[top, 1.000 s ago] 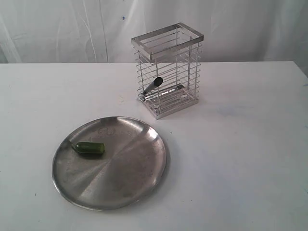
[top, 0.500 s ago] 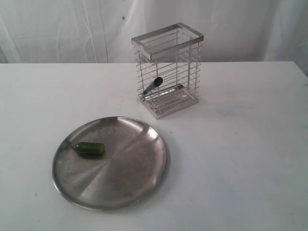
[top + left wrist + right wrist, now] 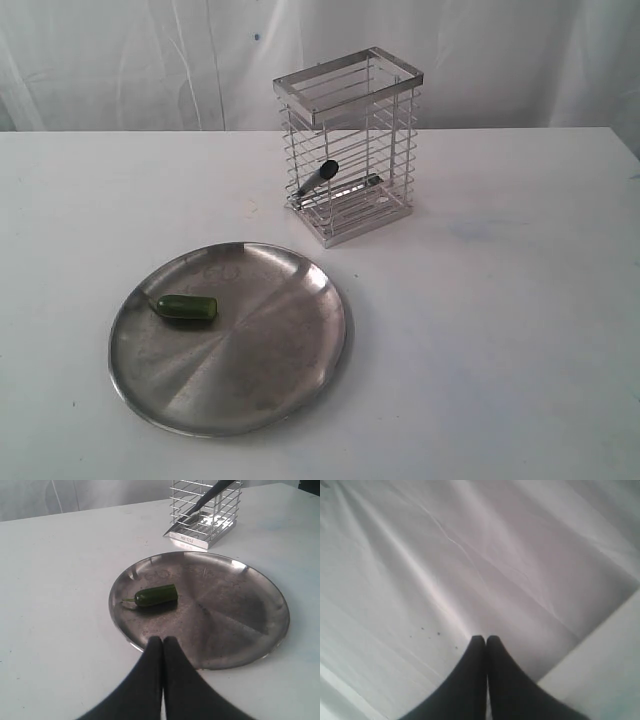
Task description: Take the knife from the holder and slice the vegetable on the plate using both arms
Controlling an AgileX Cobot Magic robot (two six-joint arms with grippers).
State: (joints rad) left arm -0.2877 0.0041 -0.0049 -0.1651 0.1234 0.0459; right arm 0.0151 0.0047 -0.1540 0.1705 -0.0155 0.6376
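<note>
Place: a staged test bench, more lab than home kitchen.
Surface: a plain white table [image 3: 520, 330], bare apart from a few props.
Backdrop: creased white cloth [image 3: 120, 60] hangs across the far side, hiding any room behind it.
Props: kitchen items only, a chrome wire holder [image 3: 350, 145] at the far middle and a scuffed steel plate [image 3: 260, 370] at the near left.
Equipment: black gripper fingers [image 3: 150, 680] seen from a wrist camera.
</note>
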